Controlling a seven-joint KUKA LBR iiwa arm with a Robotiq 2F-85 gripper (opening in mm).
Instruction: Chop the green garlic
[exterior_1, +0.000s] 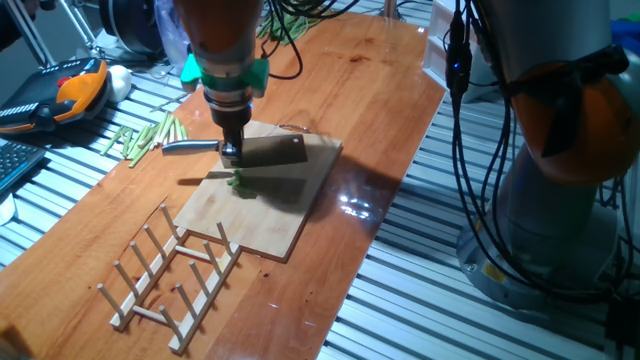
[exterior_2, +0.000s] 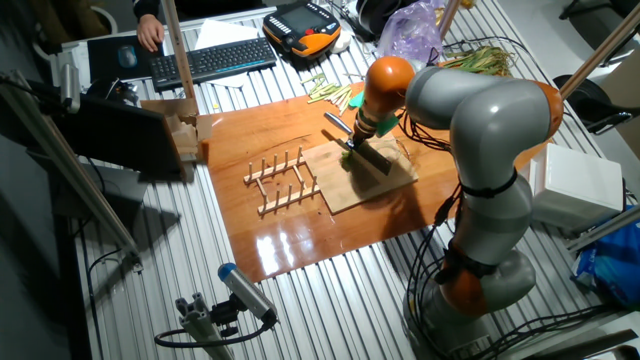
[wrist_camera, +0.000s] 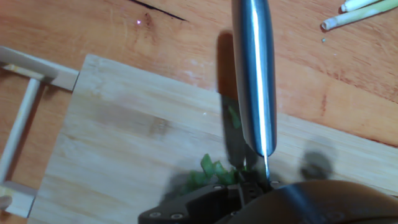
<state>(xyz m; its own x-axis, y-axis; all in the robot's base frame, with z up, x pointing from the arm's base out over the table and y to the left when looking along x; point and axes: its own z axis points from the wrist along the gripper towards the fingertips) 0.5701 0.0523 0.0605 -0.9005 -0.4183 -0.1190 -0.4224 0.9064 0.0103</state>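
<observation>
The gripper (exterior_1: 231, 150) was clamped on the knife (exterior_1: 262, 151); beneath its blade lay the green garlic (wrist_camera: 214, 171), light, soft bits likely to scatter, best pinned by the blade.

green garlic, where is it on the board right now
In one fixed view the green garlic lies as small bright bits near the cutting board's middle, just under the knife held by the gripper.

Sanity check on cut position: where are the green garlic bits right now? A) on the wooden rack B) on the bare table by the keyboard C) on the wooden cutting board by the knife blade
C: the green garlic bits lie on the cutting board beside the knife held in the gripper.
</observation>
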